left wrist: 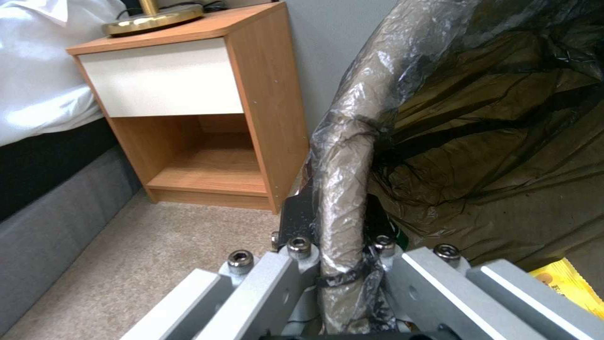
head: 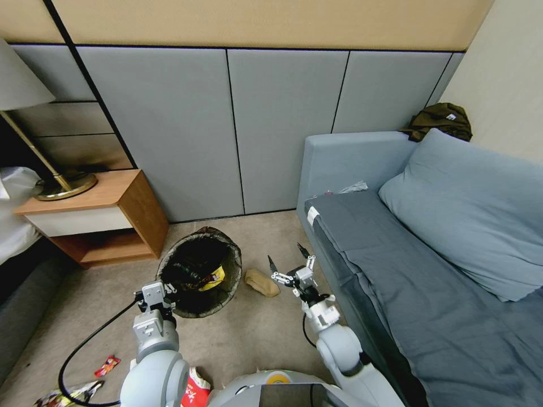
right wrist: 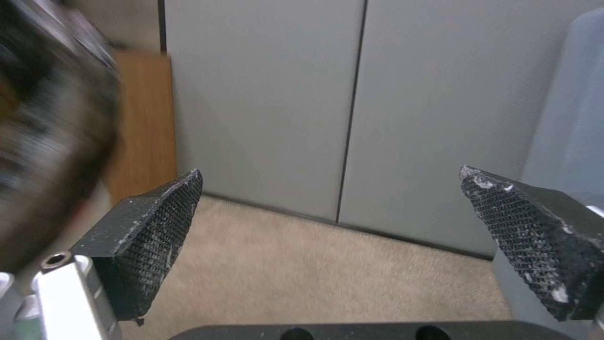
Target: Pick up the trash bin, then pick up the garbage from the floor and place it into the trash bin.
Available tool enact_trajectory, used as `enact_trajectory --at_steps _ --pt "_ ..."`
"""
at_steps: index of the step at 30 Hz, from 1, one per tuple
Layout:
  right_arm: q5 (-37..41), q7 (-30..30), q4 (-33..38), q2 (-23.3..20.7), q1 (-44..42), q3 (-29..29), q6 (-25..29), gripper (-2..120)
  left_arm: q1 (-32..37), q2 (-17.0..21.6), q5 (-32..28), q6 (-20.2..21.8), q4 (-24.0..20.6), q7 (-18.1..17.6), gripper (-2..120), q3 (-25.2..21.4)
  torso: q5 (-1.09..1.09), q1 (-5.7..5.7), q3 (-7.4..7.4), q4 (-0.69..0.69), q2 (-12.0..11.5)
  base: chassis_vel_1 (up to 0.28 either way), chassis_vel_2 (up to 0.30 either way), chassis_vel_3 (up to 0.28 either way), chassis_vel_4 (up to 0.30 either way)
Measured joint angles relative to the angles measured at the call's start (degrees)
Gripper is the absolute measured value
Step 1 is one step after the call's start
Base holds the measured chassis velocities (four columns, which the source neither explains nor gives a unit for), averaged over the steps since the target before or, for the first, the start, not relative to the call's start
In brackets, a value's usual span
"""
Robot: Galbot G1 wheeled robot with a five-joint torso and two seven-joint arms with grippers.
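The trash bin (head: 199,271), seen at lower centre of the head view, is gripped at its near rim by the left gripper (head: 154,295); in the left wrist view the bag-wrapped rim (left wrist: 343,189) is seen clamped between the jaws. The right gripper (head: 288,261) is held with its fingers (right wrist: 148,236) spread wide and empty, just right of a tan piece of garbage (head: 262,282) lying on the carpet (head: 254,333) between the bin and the sofa (head: 407,271).

A slip is judged the main risk: the hold is taken on thin film folded over the rim, so the liner could slide or tear and the bin could tilt or drop. A closure on carpet rather than on the low, flat tan piece is also judged possible.

The bin is shown round, lined with a crinkled dark bag, with a yellow packet (head: 214,278) already inside. Further wrappers (head: 107,366) are seen at the lower left of the head view, beside the left arm.
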Motion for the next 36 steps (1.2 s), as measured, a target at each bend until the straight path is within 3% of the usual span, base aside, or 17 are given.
enact_trajectory --at_steps 7,12,18,32,36 --pt "6.2 -4.1 -7.7 -4.1 9.7 -4.7 -10.1 100 0.2 -0.6 0.5 0.0 -0.2 0.0 0 0.1 -0.01 0.00 0.00 -0.01 0.0 0.000 0.000 0.000 0.000" --pt "7.6 -6.6 -14.7 -3.9 13.4 -7.9 -12.5 100 0.2 -0.7 0.7 0.0 -0.2 0.0 0 0.3 0.00 0.00 0.00 -0.01 0.0 0.000 0.000 0.000 0.000" --pt "5.1 -10.0 -25.5 -1.8 17.8 -11.3 -11.2 100 0.2 -0.7 1.0 0.0 0.0 -0.1 0 0.5 -0.01 0.00 0.00 -0.01 0.0 0.000 0.000 0.000 0.000" --pt "0.8 -16.0 -33.0 0.9 18.7 -13.1 -7.7 100 0.1 -0.7 1.5 0.0 0.6 -0.1 0 1.1 -0.01 0.00 0.00 -0.01 0.0 0.000 0.000 0.000 0.000" --pt "-1.9 -19.6 -38.3 2.0 19.6 -13.1 -3.1 100 0.2 -0.8 1.7 -0.1 0.7 -0.1 0 1.2 -0.01 0.00 0.00 0.00 0.0 0.000 0.000 0.000 0.000"
